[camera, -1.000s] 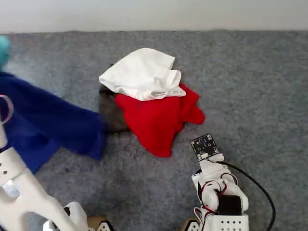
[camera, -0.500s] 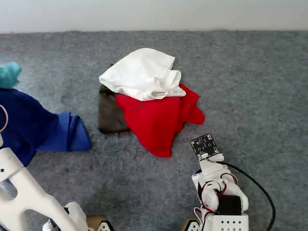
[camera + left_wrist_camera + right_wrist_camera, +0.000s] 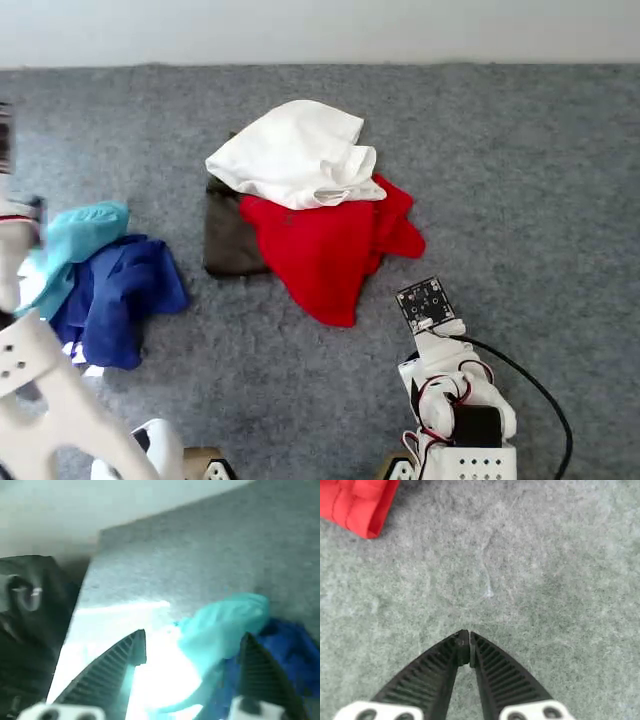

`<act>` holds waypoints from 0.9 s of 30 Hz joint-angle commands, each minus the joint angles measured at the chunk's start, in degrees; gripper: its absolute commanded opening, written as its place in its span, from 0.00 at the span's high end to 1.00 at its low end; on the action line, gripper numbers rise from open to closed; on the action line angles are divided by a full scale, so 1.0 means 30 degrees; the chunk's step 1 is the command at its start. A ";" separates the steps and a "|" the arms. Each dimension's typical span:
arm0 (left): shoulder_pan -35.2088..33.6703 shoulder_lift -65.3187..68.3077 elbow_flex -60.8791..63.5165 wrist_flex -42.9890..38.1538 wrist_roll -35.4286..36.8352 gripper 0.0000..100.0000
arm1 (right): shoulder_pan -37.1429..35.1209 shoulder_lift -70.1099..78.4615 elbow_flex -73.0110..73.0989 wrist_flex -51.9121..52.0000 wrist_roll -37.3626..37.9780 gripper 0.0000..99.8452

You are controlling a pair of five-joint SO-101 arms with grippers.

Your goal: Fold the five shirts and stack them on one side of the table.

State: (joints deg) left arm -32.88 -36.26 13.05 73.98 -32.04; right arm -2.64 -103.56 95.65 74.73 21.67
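Note:
A white shirt [image 3: 295, 155] lies crumpled on top of a red shirt [image 3: 325, 245] and a dark shirt [image 3: 226, 240] in the middle of the grey table. At the left side a teal shirt [image 3: 78, 238] rests against a bunched blue shirt [image 3: 122, 298]. My left gripper [image 3: 192, 647] hangs open above the table's left edge, with the teal shirt [image 3: 225, 625] and the blue shirt [image 3: 292, 647] just beyond its fingers. My right gripper [image 3: 465, 649] is shut on nothing, low over bare carpet near the front, a corner of the red shirt [image 3: 360, 500] ahead of it.
The grey felt table [image 3: 520, 180] has free room on the right half and along the front. The left arm's white body [image 3: 45, 390] stands at the front left, and the right arm's base [image 3: 455, 420] at the front middle. A pale wall runs along the back.
The blue shirt, stretched out a second ago, was pulled left and now lies bunched with the teal shirt beside it. The left arm has swung at the left edge. The right arm stayed still.

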 commanded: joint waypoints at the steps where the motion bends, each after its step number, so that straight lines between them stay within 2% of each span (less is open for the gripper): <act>1: 0.3429 -0.0410 0.1538 0.2022 -0.0381 0.73 | 0.0015 -0.0103 0.0234 0.0103 -0.0088 0.98; 5: 0.5187 0.0234 0.5407 0.0674 -0.0381 0.82 | 0.0015 -0.0103 0.0234 0.0103 -0.0088 0.98; 10: 0.5187 0.2286 0.9333 -0.2491 -0.0498 0.89 | 0.0015 -0.0103 0.0234 0.0103 -0.0088 0.98; 13: 0.4835 0.4308 1.0330 -0.3810 -0.1993 0.89 | 0.0015 -0.0103 0.0234 0.0103 -0.0088 0.98; 15: 0.3780 0.5685 1.0037 -0.4513 -0.2403 0.89 | 0.0015 -0.0103 0.0234 0.0103 -0.0088 0.98; 20: -0.1084 0.9084 0.6549 -0.5538 -0.2403 0.89 | 0.0015 -0.0103 0.0234 0.0103 -0.0088 0.98; 23: -0.3077 1.1048 0.4293 -0.5392 -0.2403 0.89 | 0.0015 -0.0103 0.0234 0.0103 -0.0088 0.98; 27: -0.4630 1.2220 0.1421 -0.4015 -0.2344 0.89 | 0.0015 -0.0103 0.0234 0.0103 -0.0088 0.98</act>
State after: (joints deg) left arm -43.25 -0.04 24.84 59.47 -38.64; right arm -2.64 -103.56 95.65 74.73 21.67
